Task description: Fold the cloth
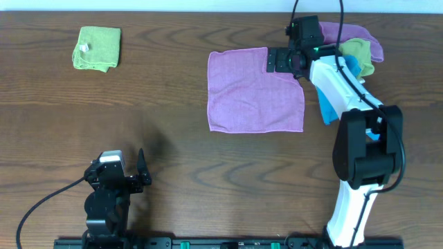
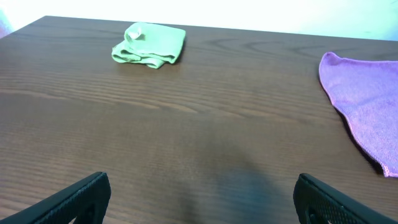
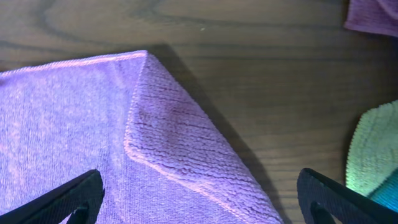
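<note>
Five microfibre cloths are counted on the one dark wooden tabletop (image 1: 173, 104): a flat square purple cloth (image 1: 252, 93) at one o'clock, a folded green cloth (image 1: 97, 48) at ten o'clock, and three heaped at two o'clock: crumpled purple cloth (image 1: 356, 32), yellow-green cloth (image 1: 358, 50), blue cloth (image 1: 324, 105).

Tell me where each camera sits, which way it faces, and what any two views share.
Overhead: fixed above the table, looking straight down; both arms show, left pincer near its base, right pincer at the purple cloth.
Left wrist: low over the table, facing the folded green cloth; its open fingers frame the bottom.
Right wrist: close above the purple cloth's turned-over corner; its open fingers sit at the bottom corners.
Shared: overhead and left wrist both show the green and purple cloths.
</note>
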`<state>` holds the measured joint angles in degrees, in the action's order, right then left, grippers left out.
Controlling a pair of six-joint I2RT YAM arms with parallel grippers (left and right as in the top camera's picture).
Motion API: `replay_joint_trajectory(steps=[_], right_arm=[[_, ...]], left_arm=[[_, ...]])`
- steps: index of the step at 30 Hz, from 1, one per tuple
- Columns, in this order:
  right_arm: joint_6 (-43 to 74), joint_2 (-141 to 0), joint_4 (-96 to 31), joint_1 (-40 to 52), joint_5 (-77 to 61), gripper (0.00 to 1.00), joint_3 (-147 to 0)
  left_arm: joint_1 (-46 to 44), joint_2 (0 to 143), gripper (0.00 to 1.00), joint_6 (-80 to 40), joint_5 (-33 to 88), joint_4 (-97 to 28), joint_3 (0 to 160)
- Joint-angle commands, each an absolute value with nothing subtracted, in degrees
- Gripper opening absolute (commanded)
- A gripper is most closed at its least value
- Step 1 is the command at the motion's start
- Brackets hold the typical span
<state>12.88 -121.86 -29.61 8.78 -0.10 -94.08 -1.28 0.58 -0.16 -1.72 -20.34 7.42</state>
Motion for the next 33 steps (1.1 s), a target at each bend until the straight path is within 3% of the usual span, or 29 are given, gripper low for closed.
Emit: replay_joint_trajectory(steps=[1,6,15,19,23,28,33], right_arm=[[14.72,-121.62,-30.00,8.05,-0.05,0.99,-95.31],[10.07,-121.21,-30.57,8.36,-6.68,0.99,-95.37],[-4.73,-121.10,-31.31,10.26,-4.32,0.95,-95.35],[-5.06,-121.16,-29.52,11.20,-4.32,0.82,-95.33],[-5.89,-121.19,-31.29,12.51,-4.32,0.77,-95.35],[-5.87,-118.45,-38.44,15.22,-4.25,0.83,-95.55],[-3.68,-113.38,-46.57,17.52,-3.14,0.81,-95.61]], left_arm=[[-1.15,0.25,0.95,0.23,-1.87,-20.62,6.15],[-1.15,0.25,0.95,0.23,-1.87,-20.62,6.15],[-1.15,0.25,0.95,0.23,-1.87,-20.62,6.15],[-1.15,0.25,0.95,0.23,-1.87,-20.62,6.15],[-1.15,0.25,0.95,0.23,-1.89,-20.62,6.15],[-1.15,0.25,0.95,0.23,-1.87,-20.62,6.15],[-1.15,0.25,0.95,0.23,-1.87,-20.62,6.15]])
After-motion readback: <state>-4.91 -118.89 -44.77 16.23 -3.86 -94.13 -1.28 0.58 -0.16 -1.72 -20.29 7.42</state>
